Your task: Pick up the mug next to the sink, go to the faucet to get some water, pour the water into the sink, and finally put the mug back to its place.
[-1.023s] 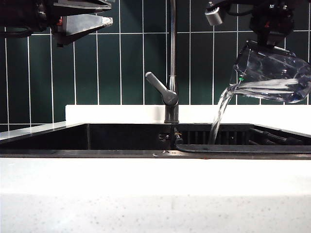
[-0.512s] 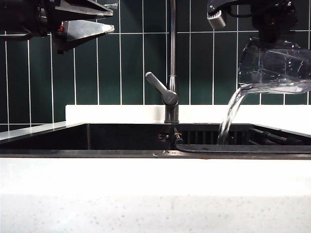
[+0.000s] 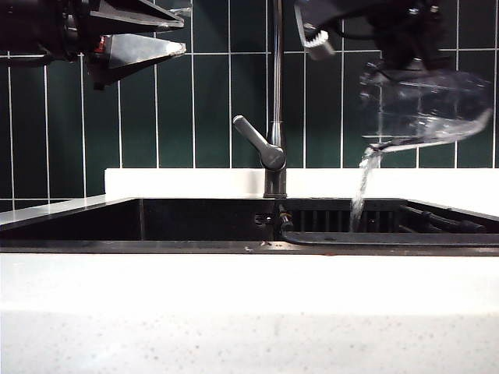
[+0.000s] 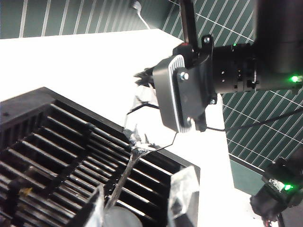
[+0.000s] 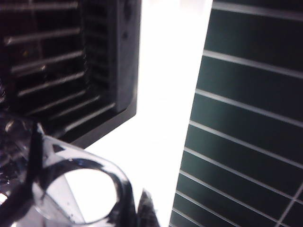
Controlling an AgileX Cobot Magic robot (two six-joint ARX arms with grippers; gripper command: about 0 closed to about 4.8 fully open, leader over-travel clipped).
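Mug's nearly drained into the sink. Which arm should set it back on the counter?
Right. The right gripper already grips the mug, tipped over the sink with water running out. The left gripper hangs open and empty, high on the far side of the faucet.

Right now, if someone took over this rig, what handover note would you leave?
Right end effector: shut on the mug, tipped over the right of the sink; water stream is pouring into it.
Left end effector: open, empty, high at the left, clear of the faucet.
Done: pick-up and filling, judging by the water.
Left: finish emptying, right the mug, set it back beside the sink.
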